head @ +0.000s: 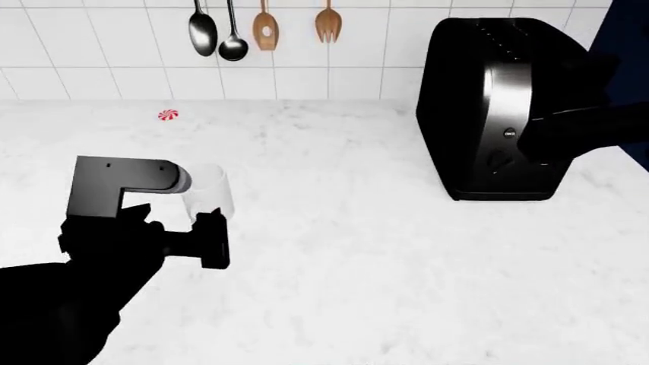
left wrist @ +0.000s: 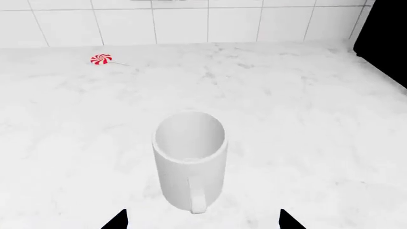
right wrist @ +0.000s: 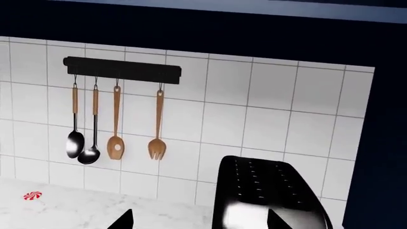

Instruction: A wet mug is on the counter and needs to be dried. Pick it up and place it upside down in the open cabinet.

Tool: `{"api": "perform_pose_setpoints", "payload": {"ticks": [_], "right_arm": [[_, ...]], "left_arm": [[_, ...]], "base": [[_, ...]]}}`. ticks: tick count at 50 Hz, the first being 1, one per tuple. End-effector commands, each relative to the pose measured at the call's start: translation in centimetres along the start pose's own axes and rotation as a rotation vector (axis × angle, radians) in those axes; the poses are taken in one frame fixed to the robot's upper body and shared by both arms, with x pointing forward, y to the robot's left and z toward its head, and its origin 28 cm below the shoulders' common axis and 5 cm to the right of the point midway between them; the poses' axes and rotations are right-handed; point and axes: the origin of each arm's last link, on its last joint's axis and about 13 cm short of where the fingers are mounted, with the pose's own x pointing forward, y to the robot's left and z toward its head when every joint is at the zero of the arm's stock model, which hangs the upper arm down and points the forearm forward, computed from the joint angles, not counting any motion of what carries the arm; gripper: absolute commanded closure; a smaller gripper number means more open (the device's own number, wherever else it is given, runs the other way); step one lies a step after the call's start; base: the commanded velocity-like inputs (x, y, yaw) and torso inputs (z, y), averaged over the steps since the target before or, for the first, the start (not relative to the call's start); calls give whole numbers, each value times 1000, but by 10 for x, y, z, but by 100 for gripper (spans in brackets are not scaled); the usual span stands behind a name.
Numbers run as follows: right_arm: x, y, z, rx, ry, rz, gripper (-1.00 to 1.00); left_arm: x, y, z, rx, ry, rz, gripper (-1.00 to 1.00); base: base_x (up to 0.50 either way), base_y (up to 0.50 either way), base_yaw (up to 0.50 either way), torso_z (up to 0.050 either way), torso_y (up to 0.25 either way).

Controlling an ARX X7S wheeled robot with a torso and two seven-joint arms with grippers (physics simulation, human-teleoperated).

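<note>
- Black and bulky, the left arm fills the lower left of the head view, its left hand (head: 208, 228) reaching toward the mug (head: 211, 194) from the robot's side.
- Two dark fingertips (left wrist: 117, 222) of that hand show in the left wrist view, spread wide on either side of the mug (left wrist: 189, 160) and short of it; neither one touches it and the hand holds nothing.
- Upright on the surface (head: 355, 251), the mug is plain glossy white, its open mouth up and its handle turned toward the left hand.
- Nothing can be made out inside the mug beyond its pale bottom.
- Behind the mug, near the tiled wall, a red and white swirl lollipop (left wrist: 100, 59) lies flat on the surface, well apart from the mug; it also shows in the head view (head: 169, 115).
- On the right side of the surface stands a black toaster (head: 497, 114), well apart from the mug.
- Raised in front of the toaster, the right arm ends in the right hand (right wrist: 200, 222); its two dark fingertips (right wrist: 122, 222) stand well apart with nothing between them, over the toaster (right wrist: 270, 198).
- On the wall a black rail (right wrist: 122, 69) carries two dark spoons (right wrist: 76, 143), a wooden slotted spoon (right wrist: 116, 147) and a wooden fork (right wrist: 157, 148).
</note>
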Motion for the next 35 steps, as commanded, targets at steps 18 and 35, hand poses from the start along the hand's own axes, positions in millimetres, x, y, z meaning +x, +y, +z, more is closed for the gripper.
{"api": "perform_pose_setpoints", "payload": {"ticks": [18, 35], "right_arm": [[4, -2, -14, 17, 28, 19, -100], [4, -4, -19, 29, 36, 16, -100]], "left_arm": [[80, -4, -8, 16, 39, 55, -100], [115, 0, -16, -12, 87, 100, -100]], "base": [[0, 0, 0, 0, 0], [0, 0, 0, 0, 0]]}}
